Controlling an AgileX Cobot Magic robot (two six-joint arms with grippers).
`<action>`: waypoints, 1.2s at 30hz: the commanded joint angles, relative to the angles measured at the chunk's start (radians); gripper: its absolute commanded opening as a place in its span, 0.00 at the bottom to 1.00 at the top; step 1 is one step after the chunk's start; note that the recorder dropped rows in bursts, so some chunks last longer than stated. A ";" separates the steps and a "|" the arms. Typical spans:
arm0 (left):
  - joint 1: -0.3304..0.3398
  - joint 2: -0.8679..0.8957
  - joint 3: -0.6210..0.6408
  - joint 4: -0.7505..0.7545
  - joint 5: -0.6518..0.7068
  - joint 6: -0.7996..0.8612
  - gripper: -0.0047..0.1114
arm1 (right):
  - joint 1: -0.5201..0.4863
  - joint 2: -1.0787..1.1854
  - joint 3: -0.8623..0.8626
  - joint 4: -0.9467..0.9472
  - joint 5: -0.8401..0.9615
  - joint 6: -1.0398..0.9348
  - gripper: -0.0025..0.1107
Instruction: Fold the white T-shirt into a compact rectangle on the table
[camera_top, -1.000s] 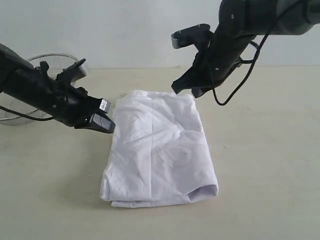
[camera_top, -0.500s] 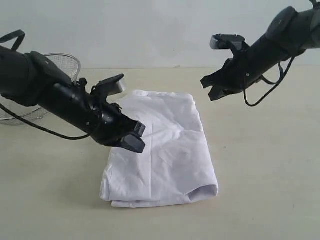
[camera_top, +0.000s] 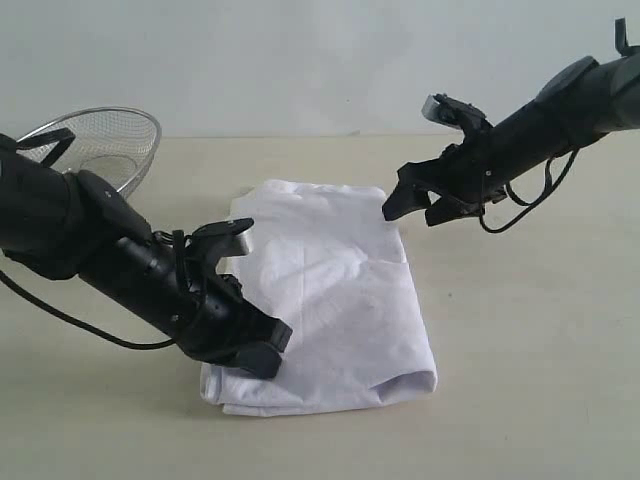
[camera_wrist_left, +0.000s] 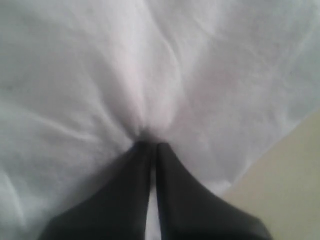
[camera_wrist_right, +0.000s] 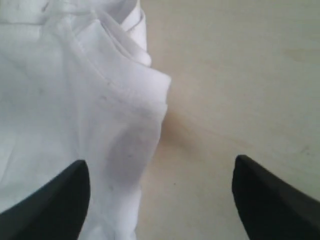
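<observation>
The white T-shirt (camera_top: 335, 290) lies folded into a rough rectangle in the middle of the table (camera_top: 530, 340); no lettering shows. My left gripper (camera_top: 262, 352) is shut, and its tips press down into the cloth near the shirt's near left corner. In the left wrist view the shirt (camera_wrist_left: 175, 65) puckers around the left gripper (camera_wrist_left: 150, 144). My right gripper (camera_top: 408, 208) hangs open just above the shirt's far right corner. In the right wrist view the shirt's folded edge (camera_wrist_right: 75, 100) runs between the wide-apart fingers of the right gripper (camera_wrist_right: 159, 197), with bare table (camera_wrist_right: 240, 75) on the other side.
A silver wire-mesh basket (camera_top: 100, 140) stands at the far left of the table, behind my left arm (camera_top: 90, 245). A pale wall rises behind the table's far edge.
My left arm swung from the shirt's left side down onto its near left corner. My right gripper came down from above to the far right corner.
</observation>
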 joint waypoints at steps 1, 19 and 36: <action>-0.006 -0.009 0.008 -0.014 -0.010 -0.005 0.08 | 0.022 -0.004 0.004 0.008 -0.006 -0.009 0.61; -0.006 -0.009 0.008 -0.022 0.018 0.003 0.08 | 0.109 0.043 0.004 0.008 -0.157 0.017 0.53; -0.006 -0.009 0.008 -0.001 0.018 0.003 0.08 | 0.109 0.087 -0.025 0.007 -0.234 -0.016 0.02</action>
